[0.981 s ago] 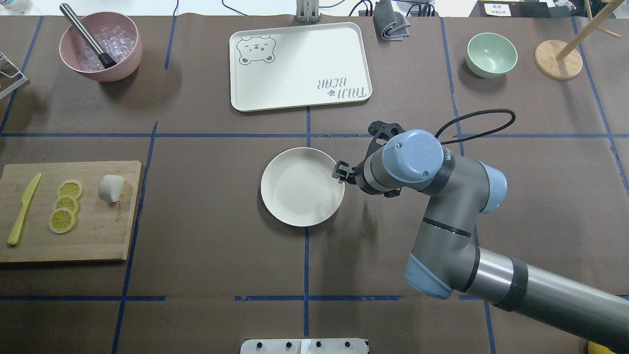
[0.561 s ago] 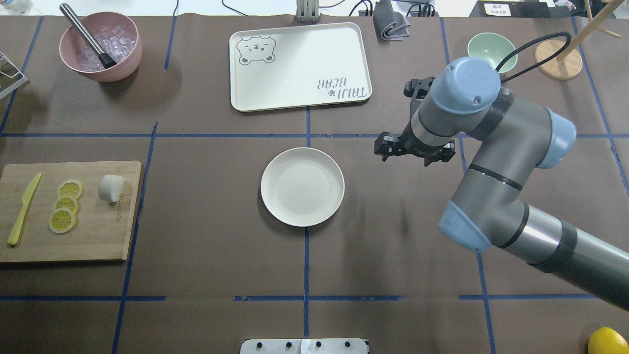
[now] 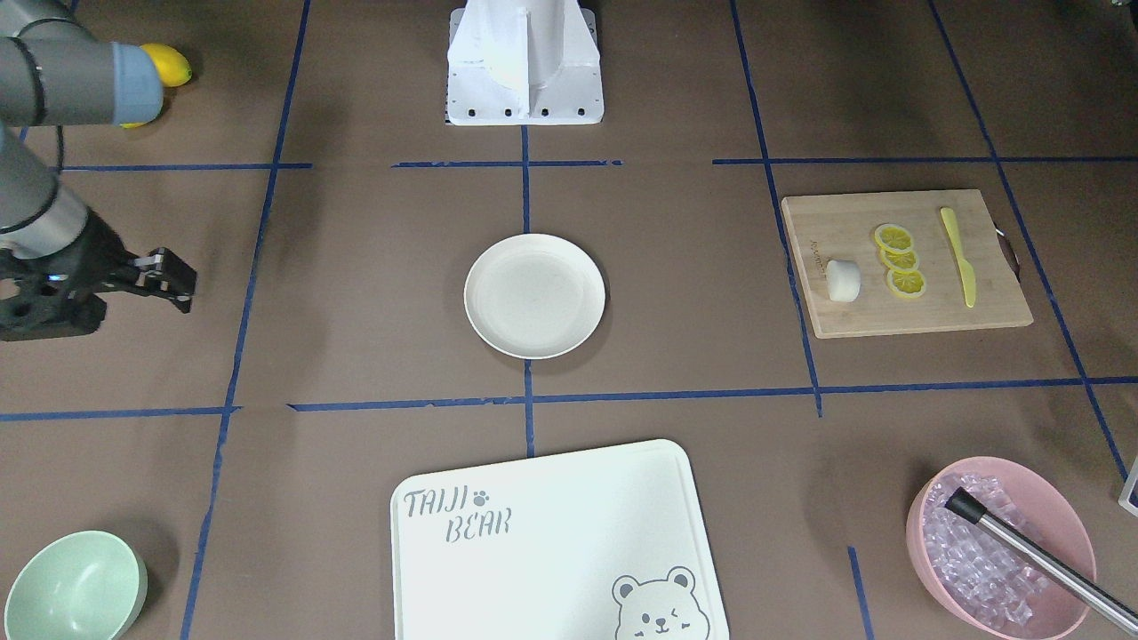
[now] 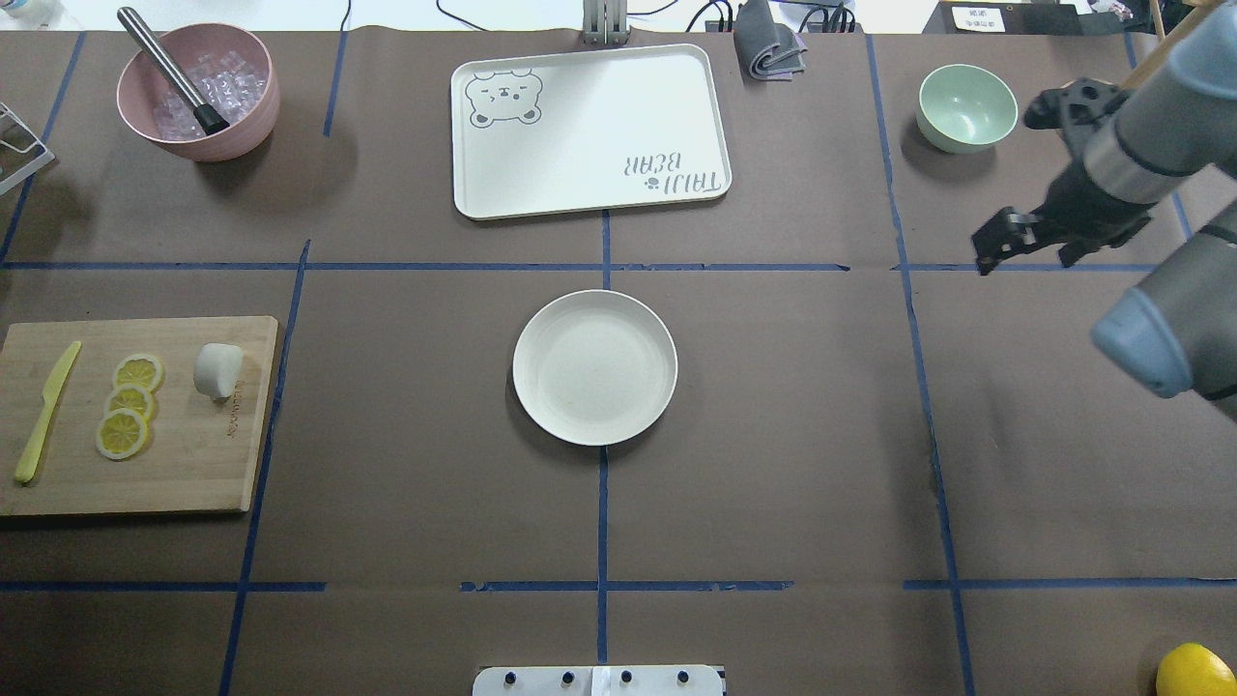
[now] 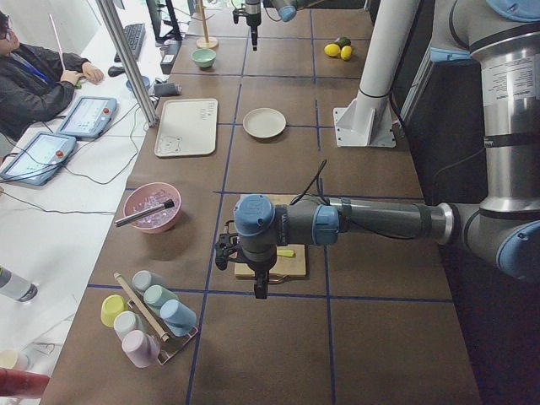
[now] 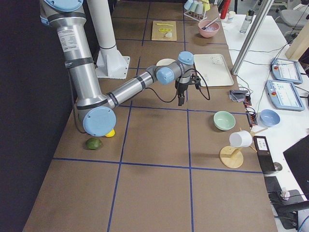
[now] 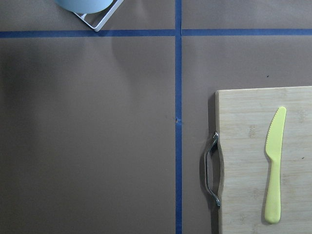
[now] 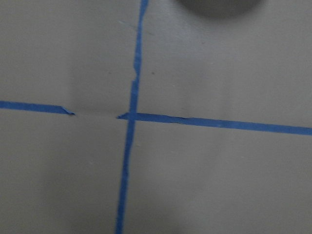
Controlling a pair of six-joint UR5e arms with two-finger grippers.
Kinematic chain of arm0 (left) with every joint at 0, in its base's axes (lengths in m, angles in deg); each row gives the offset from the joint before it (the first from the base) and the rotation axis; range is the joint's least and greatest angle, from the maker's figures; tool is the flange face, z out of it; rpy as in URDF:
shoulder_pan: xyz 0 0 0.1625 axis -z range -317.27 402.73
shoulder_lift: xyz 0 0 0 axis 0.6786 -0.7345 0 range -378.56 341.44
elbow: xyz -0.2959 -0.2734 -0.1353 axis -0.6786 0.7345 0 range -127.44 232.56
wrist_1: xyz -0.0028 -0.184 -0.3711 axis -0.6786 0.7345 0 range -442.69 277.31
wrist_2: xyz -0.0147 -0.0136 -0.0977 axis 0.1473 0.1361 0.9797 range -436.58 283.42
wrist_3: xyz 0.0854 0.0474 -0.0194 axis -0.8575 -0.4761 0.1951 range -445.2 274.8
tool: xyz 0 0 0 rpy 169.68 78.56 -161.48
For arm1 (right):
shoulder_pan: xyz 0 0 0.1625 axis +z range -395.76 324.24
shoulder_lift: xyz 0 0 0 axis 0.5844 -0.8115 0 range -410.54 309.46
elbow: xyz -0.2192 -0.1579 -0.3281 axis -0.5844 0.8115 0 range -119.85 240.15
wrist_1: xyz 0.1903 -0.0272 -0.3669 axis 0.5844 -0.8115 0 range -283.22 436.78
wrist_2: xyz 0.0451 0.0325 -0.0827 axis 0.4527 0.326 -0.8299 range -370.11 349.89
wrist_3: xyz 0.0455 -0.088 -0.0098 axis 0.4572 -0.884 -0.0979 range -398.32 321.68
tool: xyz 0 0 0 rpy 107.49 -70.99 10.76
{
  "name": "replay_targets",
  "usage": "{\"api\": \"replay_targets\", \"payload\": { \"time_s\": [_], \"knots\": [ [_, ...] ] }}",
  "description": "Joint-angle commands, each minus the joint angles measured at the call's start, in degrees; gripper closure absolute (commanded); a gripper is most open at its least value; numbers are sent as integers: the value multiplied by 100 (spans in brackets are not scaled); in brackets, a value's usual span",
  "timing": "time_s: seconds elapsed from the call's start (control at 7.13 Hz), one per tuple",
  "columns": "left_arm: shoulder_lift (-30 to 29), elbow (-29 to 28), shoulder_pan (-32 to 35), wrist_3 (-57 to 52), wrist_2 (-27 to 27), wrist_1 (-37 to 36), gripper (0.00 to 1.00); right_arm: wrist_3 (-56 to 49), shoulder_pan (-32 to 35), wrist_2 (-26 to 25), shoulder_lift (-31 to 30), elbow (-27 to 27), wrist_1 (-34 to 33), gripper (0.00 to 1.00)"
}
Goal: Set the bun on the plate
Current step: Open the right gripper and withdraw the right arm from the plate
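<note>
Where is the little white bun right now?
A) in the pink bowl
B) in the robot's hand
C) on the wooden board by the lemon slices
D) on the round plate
C: the bun lies on the wooden board beside the lemon slices, and the plate has nothing on it.

Cream-white plate [image 4: 594,367], white bun [image 4: 217,370], yellow lemon slices [image 4: 130,401], mint-green bowl [image 4: 966,106], brown table [image 4: 387,387] — blue tape grid [image 4: 602,512]

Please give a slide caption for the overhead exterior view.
The bun waits on the cutting board beside lemon slices; the plate sits mid-table and the right gripper hovers far right.
</note>
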Motion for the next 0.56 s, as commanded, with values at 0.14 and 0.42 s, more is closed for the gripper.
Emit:
{"api": "replay_targets", "payload": {
  "time_s": [0.14,0.42],
  "knots": [
    [-18,9,-26,4,-6,16,0,-3154,1843,527,-1564,2,-72,0],
    [-340,96,-123,39,20,103,0,-3347,2295,465,-2049,2,-46,0]
  ]
}}
